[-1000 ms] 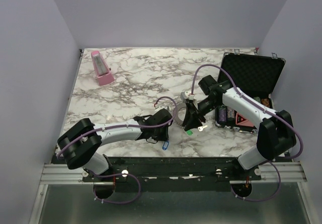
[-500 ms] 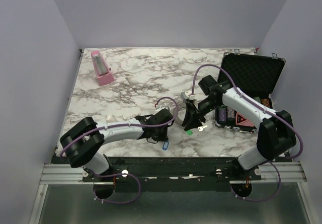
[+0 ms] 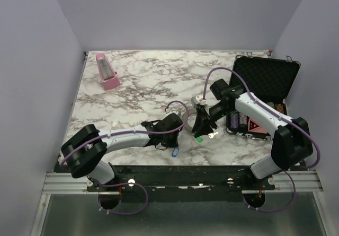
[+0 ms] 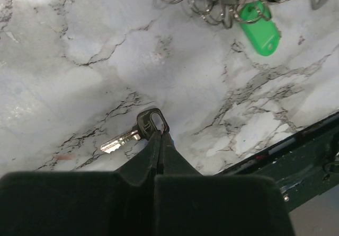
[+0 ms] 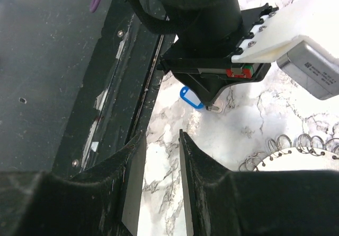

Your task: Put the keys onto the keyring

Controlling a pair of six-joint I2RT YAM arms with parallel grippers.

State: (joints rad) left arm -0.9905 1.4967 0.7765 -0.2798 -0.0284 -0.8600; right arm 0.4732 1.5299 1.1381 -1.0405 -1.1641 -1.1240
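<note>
Saw a marbled surface [image 3: 137, 87] filling the middle of the overhead view, with an open black case [image 3: 265, 79] at its right edge and a pink metronome [image 3: 107, 72] at upper left.

Found the left arm [image 3: 127, 138] stretched low from the lower left toward centre frame, wrist tipped down near the front edge. Found the left claw [image 4: 161, 135] fully clenched, fingers pressed together with no gap, tips touching the rim of the black-headed key [image 3: 174, 152], dark in the wrist view. Could not tell a true pinch from mere contact.

Found the right arm [image 3: 259, 114] arched from the lower right, past the case, then folded back down to centre. Found the right claw [image 5: 161, 135] partly released, fingers apart, only bare marble in the gap, grasping nothing, aimed at the left wrist.

Found the keyring [image 3: 189, 120] flat on the surface at centre frame, between the two claws, just beside the right claw, its rim lined with small wire loops. Spotted a green key [image 4: 259, 29] tag touching those loops, and a blue key tag lying flat below, near the front edge.
</note>
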